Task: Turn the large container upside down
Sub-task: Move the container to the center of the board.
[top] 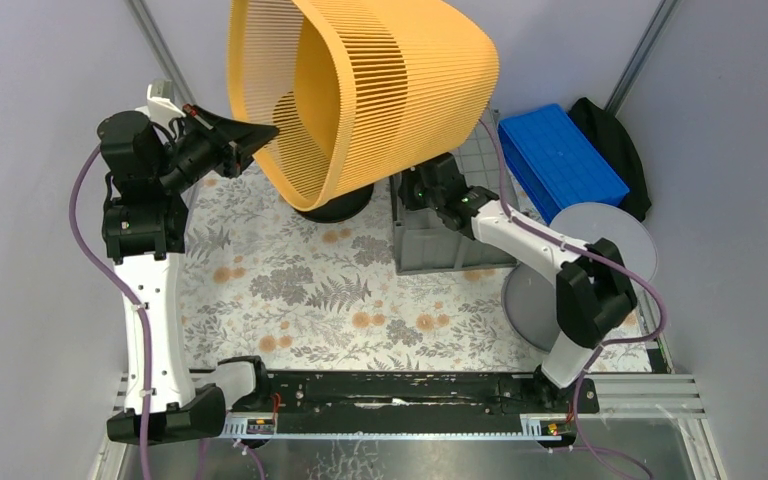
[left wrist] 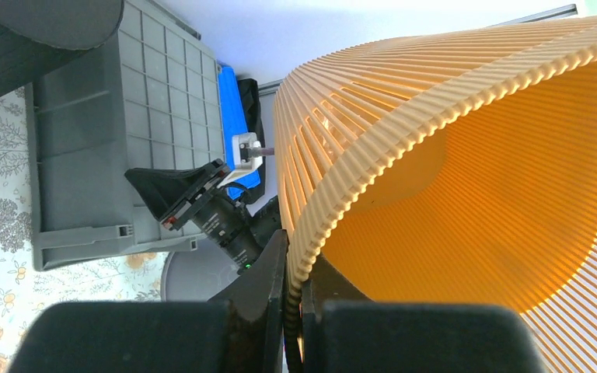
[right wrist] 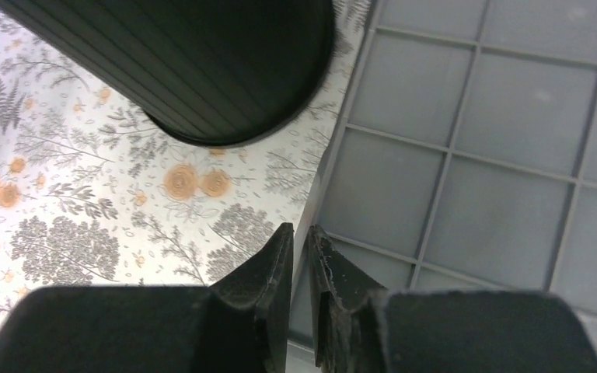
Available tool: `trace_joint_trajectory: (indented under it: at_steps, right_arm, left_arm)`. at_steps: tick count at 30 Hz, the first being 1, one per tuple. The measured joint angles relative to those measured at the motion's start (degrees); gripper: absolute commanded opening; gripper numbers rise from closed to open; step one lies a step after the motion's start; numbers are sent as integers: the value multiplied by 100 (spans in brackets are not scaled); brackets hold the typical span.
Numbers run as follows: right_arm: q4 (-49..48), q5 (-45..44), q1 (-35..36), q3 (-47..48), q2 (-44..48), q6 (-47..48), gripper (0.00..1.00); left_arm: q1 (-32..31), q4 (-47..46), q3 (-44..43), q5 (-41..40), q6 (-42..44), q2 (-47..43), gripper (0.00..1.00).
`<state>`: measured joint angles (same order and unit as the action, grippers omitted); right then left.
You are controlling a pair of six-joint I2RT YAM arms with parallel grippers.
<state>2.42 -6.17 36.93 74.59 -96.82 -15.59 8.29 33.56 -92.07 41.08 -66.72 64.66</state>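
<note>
Large container (top: 445, 250), top view: grey crate on the floral cloth (top: 290, 290), centre-right, gridded face apparently already up. It is half hidden by the orange slatted basket (top: 380, 90), which the left gripper (top: 260, 135) holds aloft.

Left wrist: fingers pinched on the basket's rim.

Right wrist: right gripper (right wrist: 301, 233) nearly pressed together at the crate's edge; can't tell if it grips.

Risks: the thin rim pinch slips and the basket drops onto crate and right arm; the right fingers skid off the edge.
</note>
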Motion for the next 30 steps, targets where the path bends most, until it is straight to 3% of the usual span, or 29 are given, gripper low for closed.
trace_joint_trajectory:
  at_steps: [16,18,23,30]
  right_arm:
    - [-348,334,898,1482,-1425,258,23]
    - [-372,457,999,1615,-1541,299,30]
    - [-461,616,1198,1694,-1604,291,60]
    - [-278,68,1255,876,-798,254,68]
  left_arm:
    - [76,-299,17,39,42,0,0]
    - [79,-295,42,74,52,4,0]
    - [87,-295,57,160,90,42,0]
    - [157,-297,52,315,61,72,0]
